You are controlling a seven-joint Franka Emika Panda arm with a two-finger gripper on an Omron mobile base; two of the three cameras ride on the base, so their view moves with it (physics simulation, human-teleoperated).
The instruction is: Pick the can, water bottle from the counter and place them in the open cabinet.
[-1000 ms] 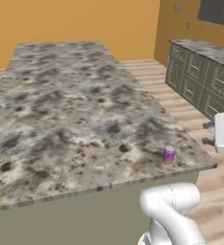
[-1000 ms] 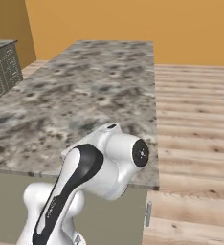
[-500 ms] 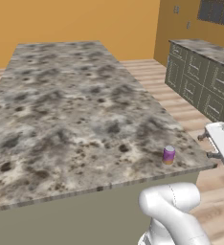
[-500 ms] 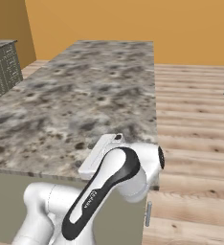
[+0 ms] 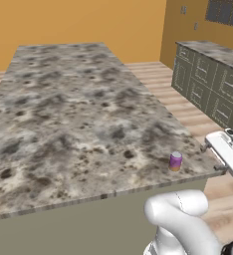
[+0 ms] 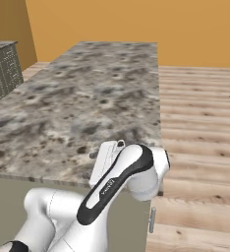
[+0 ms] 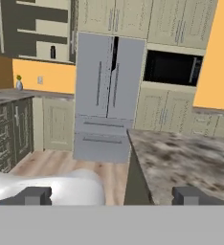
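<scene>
Starting nearest: got the fingers (image 7: 111, 196) spread wide with nothing between them, hanging just off the right side of the counter (image 5: 63, 109), near its near corner. Pointing out across the room rather than down at anything.

Just beside that, spotting the can (image 5: 175, 161) upright on the counter, close to the near right corner, apart from the fingers and not touched.

Guessing here, but looks light and rigid, with smooth rounded sides, so probably a bit slippery. Best to grab across the middle of the body, below the silver top, and squeeze only gently to avoid denting thin walls. Short too, so easy to knock over the edge with a sloppy approach. Better to come in level from the side.

Further out, seeing the grey fridge (image 7: 109, 95) past the counter's end and a little vase (image 7: 19, 84) on the side worktop.

Farthest, up on the left, noticing the open cabinet (image 7: 18, 32) with what looks like the water bottle (image 7: 52, 51) standing on a shelf. Too small to swear to it, though.
</scene>
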